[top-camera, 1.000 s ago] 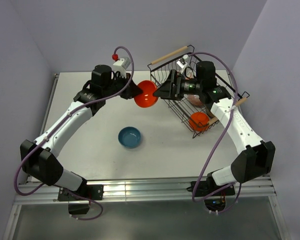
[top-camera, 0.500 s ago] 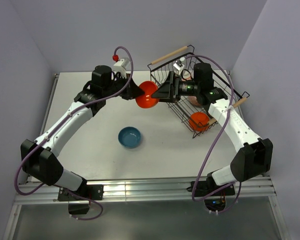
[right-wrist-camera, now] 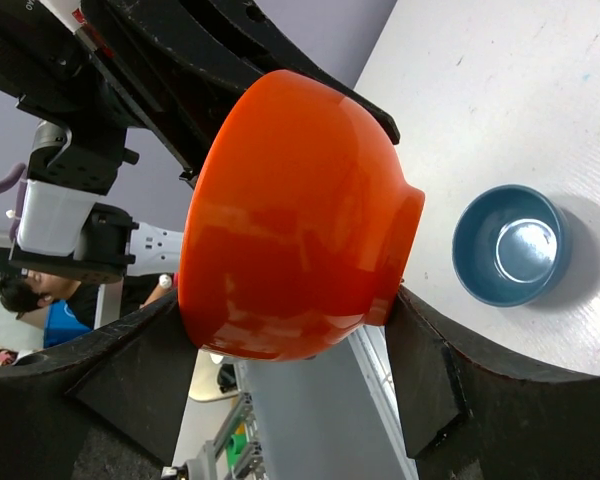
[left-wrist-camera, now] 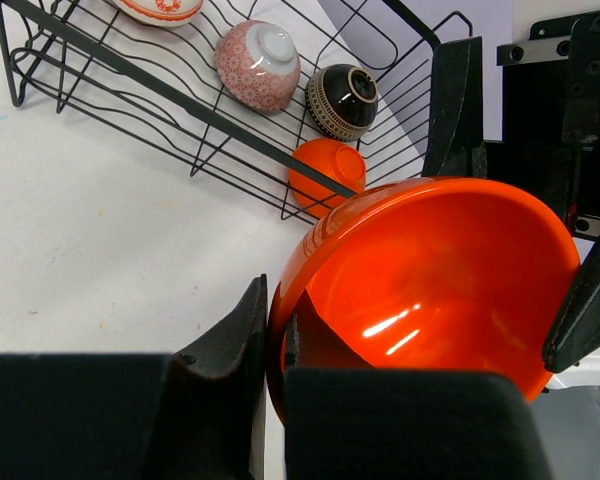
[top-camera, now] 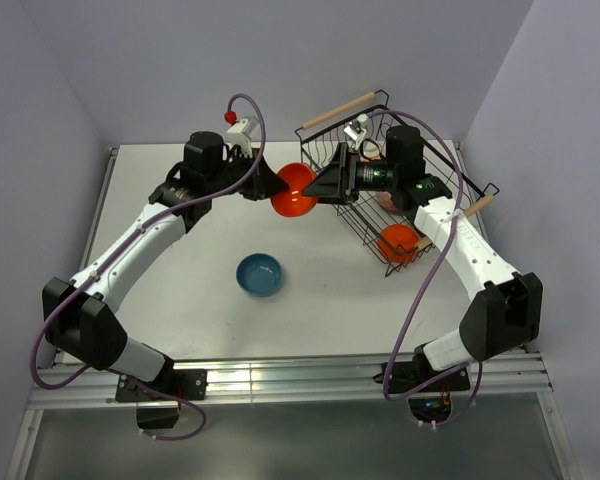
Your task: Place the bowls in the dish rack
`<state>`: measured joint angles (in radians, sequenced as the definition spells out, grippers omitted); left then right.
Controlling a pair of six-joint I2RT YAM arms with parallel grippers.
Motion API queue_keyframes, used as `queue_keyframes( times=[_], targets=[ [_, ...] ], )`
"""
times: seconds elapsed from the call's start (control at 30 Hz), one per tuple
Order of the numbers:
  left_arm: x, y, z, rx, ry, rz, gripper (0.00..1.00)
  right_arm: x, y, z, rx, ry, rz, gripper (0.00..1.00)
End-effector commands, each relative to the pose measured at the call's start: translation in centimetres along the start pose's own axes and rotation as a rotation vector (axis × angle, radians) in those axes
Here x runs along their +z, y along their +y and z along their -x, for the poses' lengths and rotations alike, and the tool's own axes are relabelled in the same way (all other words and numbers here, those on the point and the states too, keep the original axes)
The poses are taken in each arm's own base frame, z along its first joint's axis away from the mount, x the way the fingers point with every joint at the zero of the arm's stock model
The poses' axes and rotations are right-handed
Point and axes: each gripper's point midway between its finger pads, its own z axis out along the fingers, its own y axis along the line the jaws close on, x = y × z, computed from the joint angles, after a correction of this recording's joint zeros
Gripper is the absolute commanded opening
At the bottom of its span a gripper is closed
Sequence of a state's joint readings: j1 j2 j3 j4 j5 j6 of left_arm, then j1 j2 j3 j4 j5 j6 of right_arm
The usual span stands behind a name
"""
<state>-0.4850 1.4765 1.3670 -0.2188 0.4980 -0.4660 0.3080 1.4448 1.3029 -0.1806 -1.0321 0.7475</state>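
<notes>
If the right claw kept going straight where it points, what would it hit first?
The right gripper would hit the orange bowl, already between its fingers; behind it, probably the left gripper pinching the rim.

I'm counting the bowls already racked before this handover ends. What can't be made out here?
Top view: the right arm covers much of the dish rack, so its bowls cannot be counted there.
Left wrist: the orange-and-white patterned bowl is cut off by the top edge.
Right wrist: the held orange bowl hides whether the right gripper already presses it.
Right wrist: the dish rack lies outside the frame.
</notes>
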Motion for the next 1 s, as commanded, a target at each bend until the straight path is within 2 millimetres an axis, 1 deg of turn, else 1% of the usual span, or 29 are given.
queue_keyframes(
  times=[0.0,0.27,0.47,0.53,0.57,0.63,0.67,0.73,0.77,0.87,0.9,0.97],
  targets=[
    [-0.2,-2.2,2.0,0.037,-0.067,-0.080,0.00,0.4,0.8,-0.2,-0.020,0.016,0.034,0.70],
    [-0.2,-1.9,1.9,0.042,-0.066,-0.067,0.00,0.7,0.5,-0.1,-0.013,0.016,0.013,0.81],
    [-0.2,-1.7,1.7,0.041,-0.065,-0.060,0.00,0.6,0.2,0.0,-0.019,0.006,-0.007,0.74],
    [-0.2,-1.7,1.7,0.040,-0.064,-0.060,0.00,0.6,0.2,0.0,-0.023,0.006,-0.004,0.68],
    [-0.2,-1.6,1.6,0.038,-0.063,-0.059,0.00,0.7,0.1,0.0,-0.021,0.007,-0.004,0.58],
    [-0.1,-1.4,1.4,0.034,-0.055,-0.054,0.04,0.6,0.3,-0.1,-0.027,0.011,0.010,0.44],
    [-0.1,-1.5,1.3,0.035,-0.054,-0.056,0.08,0.6,0.4,-0.1,-0.030,0.010,0.013,0.26],
    [-0.1,-1.3,1.2,0.031,-0.052,-0.052,0.15,0.6,0.5,-0.2,-0.036,0.013,0.017,0.08],
    [0.0,-1.2,1.2,0.027,-0.049,-0.047,0.23,0.5,0.4,0.0,-0.045,0.010,0.011,0.00],
    [0.0,-1.2,1.2,0.024,-0.049,-0.042,0.33,0.4,0.5,-0.1,-0.048,0.009,0.007,0.00],
    [-0.1,-1.1,1.1,0.023,-0.048,-0.040,0.39,0.4,0.7,-0.1,-0.053,0.007,0.010,0.00],
    [-0.1,-1.0,1.1,0.023,-0.048,-0.035,0.42,0.3,0.6,-0.1,-0.054,0.006,0.009,0.00]
  ],
)
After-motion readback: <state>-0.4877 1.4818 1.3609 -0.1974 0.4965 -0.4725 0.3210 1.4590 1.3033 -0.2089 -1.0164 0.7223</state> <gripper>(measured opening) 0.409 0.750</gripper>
